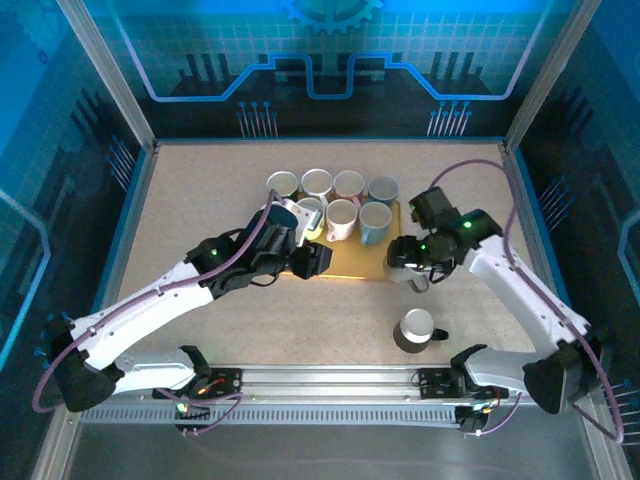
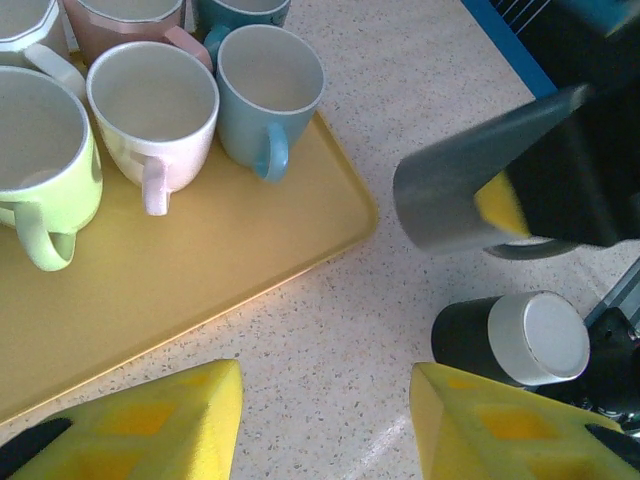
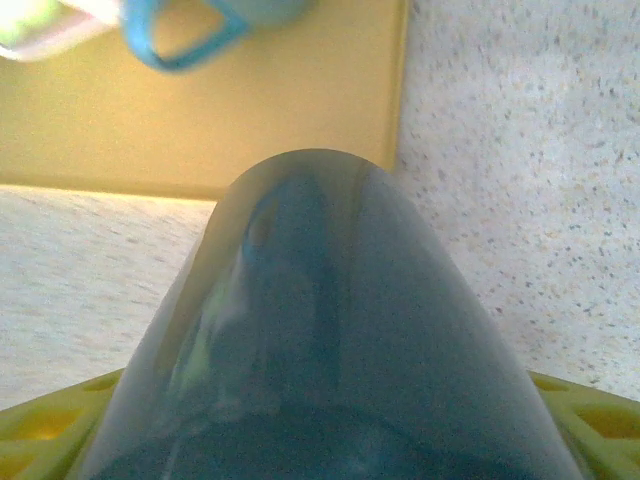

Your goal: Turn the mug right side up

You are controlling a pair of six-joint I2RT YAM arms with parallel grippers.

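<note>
Task mug: a grey mug (image 2: 450, 205), lifted off the desk (image 2: 400, 80) and tilted only slightly. It hangs just off the near right corner of the yellow tray (image 2: 250, 260).
Right hand: the right hand (image 1: 412, 268) is clamped on the grey mug, with both yellow pads pressed to its wall. In the right wrist view the mug sits between both fingers.
Left hand: the left hand (image 2: 325, 420) is parted and empty, hovering over the near edge of the tray.
Orientation: I cannot tell which end of the grey mug is the mouth. Its handle hangs low.
Neighbours: a black mug (image 2: 510, 345) stands on the desk, near and below the held mug. A blue mug (image 2: 265, 90) stands at the tray's right side.
Risk 1: the mug's wall is smooth and tapered, so turning it could let it slide out of the pads and drop.
Risk 2: a wide swing could hit the tray rim or the blue mug.
Risk 3: lowering here could knock the black mug.
Risk 4: letting go while the mug is off level would let it tip and roll.
Risk 5: the 2 arms are close and could brush each other.
</note>
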